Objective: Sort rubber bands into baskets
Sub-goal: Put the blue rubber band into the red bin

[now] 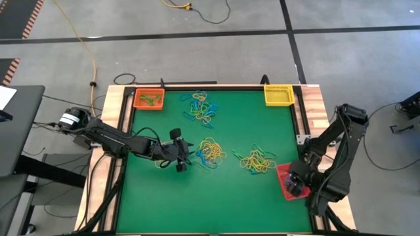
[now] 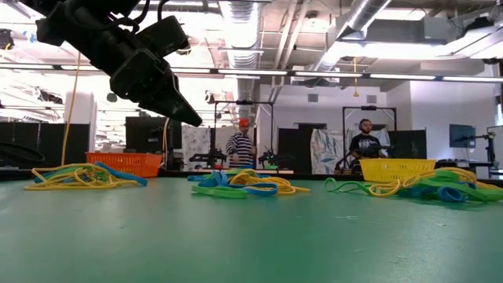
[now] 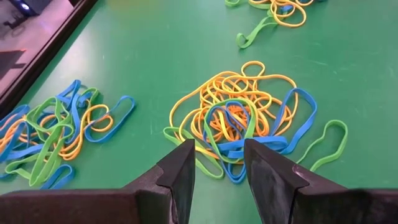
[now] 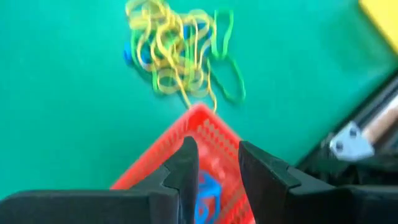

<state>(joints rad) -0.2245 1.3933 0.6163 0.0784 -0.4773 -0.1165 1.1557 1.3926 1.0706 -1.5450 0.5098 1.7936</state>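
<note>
Fingers [image 3: 180,171] of your left gripper [image 3: 219,163] stand parted and empty just short of the middle pile of bands [image 3: 245,118] — pinch one loop only. Your right gripper [image 4: 217,165], also parted, holds nothing over the red basket [image 4: 205,134], a blue band [image 4: 205,190] inside — lift clear.
</note>
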